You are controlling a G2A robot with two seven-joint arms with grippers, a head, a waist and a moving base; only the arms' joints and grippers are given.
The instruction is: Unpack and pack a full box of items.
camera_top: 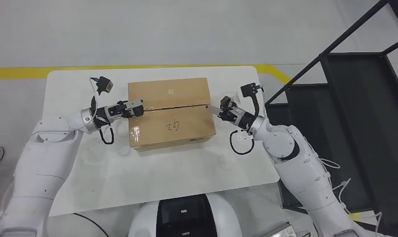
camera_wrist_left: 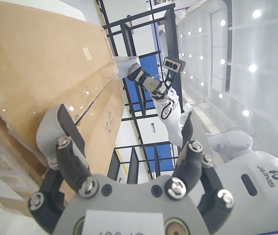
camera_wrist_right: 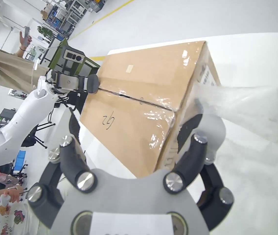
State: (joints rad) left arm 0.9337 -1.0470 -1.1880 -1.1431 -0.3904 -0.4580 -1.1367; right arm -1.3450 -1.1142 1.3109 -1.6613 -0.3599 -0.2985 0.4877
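A closed cardboard box (camera_top: 171, 112) sits in the middle of the white table, with clear tape along its top seam. My left gripper (camera_top: 137, 106) is open at the box's left end; in its own wrist view one finger (camera_wrist_left: 63, 123) rests by the seam on the box top (camera_wrist_left: 31, 57). My right gripper (camera_top: 222, 109) is at the box's right end, open, its fingers astride the upper edge of the box (camera_wrist_right: 148, 74). A loose flap of clear tape (camera_wrist_right: 239, 103) stands off that end and lies against one finger (camera_wrist_right: 202, 128). The left wrist view shows this flap (camera_wrist_left: 125, 63) by the far right gripper (camera_wrist_left: 134, 72).
The table (camera_top: 186, 175) has bare room in front of the box and to both sides. A dark metal stair frame (camera_top: 348, 112) stands just off the table's right edge. A yellow floor line (camera_top: 25, 72) runs behind the table.
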